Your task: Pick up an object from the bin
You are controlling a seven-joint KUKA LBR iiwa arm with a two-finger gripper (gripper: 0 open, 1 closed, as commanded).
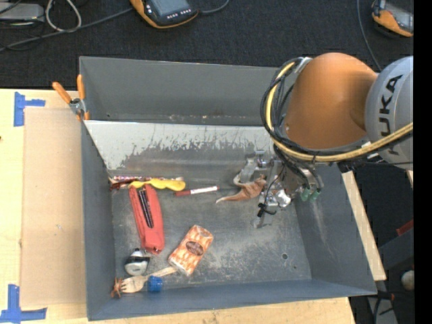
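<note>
Jaws hang low near 3 o'clock of the grey bin [169, 93]; whether they are spread or pressed together cannot be told. Toward 9 o'clock lie a red case [147, 218], a yellow stick [160, 183] and an orange packet [191, 248]. A brown curved toy [236, 194] lies just beside the jaws, at their 9 o'clock.

Dark carpeted floor [236, 39] strewn with loose cables [50, 20].

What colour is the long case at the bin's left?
Red: the long flat case, camera view.
</note>
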